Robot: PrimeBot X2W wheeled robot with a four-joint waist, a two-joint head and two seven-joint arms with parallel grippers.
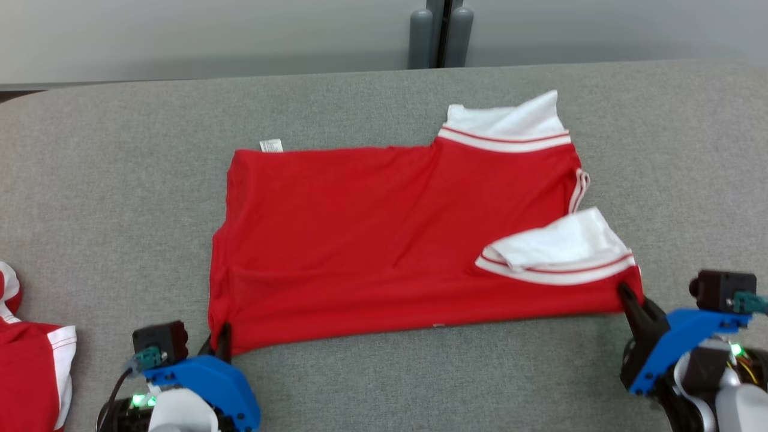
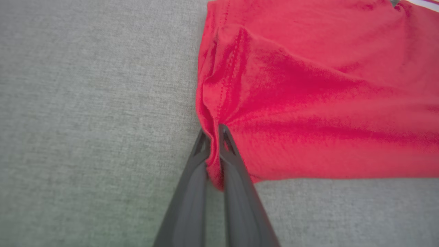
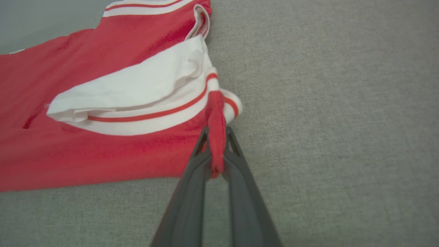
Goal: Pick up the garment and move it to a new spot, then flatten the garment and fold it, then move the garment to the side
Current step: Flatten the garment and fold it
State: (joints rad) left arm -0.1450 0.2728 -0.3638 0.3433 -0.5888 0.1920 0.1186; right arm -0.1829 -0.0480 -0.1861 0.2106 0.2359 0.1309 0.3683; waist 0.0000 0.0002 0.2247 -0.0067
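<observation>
A red garment with white, red-striped sleeves lies spread flat on the grey table, its near edge facing me. My left gripper is shut on the garment's near left corner; in the left wrist view the red cloth is pinched between the two dark fingers of that gripper. My right gripper is shut on the near right corner, just below the white sleeve. In the right wrist view a fold of red fabric runs down between that gripper's fingers.
A second red and white garment lies bunched at the table's left edge. A small white label pokes out at the garment's far edge. Bare grey table surrounds the garment. A dark post stands behind the table.
</observation>
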